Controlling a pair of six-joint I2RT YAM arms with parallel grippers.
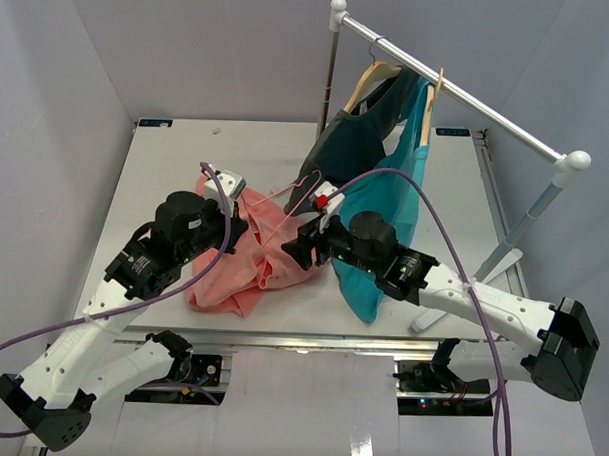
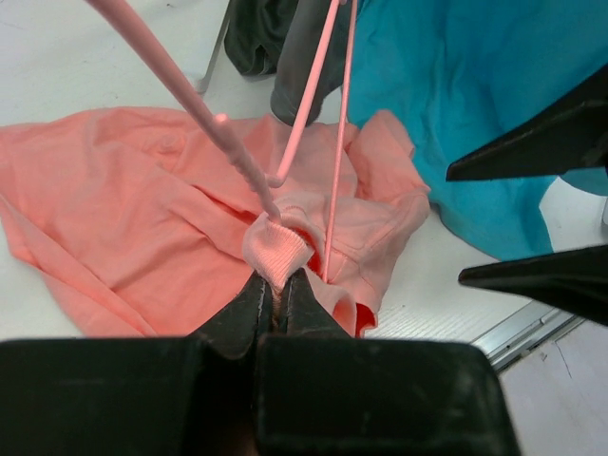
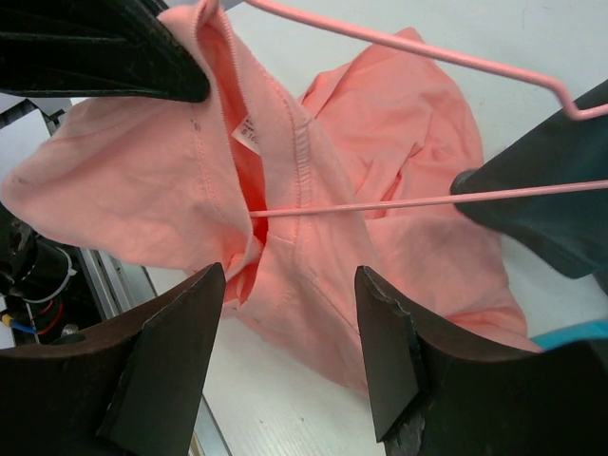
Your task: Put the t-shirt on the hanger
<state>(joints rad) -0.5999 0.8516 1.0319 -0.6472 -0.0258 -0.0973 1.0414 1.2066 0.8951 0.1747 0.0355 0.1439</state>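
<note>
Left gripper [image 2: 275, 290]: jaws together, clamped on the ribbed collar of the salmon t-shirt [image 2: 123, 218]. Right gripper [image 3: 290, 280]: jaws apart, nothing between them, positioned over the t-shirt's neck area. The t-shirt lies crumpled on the white table [image 1: 177, 154], just beside the hanging teal shirt [image 1: 385, 221]. The thin pink hanger [image 3: 399, 201] slants above the cloth, with one rod meeting the collar fold.

Soft matt cloth t-shirt [image 2: 123, 218], smooth slightly glossy hanger [image 2: 218, 121]

Teal shirt [image 1: 385, 206] and dark shirt [image 1: 350, 140] block right of the t-shirt [image 1: 233, 276]; table [image 1: 177, 159] beyond lies open
</note>
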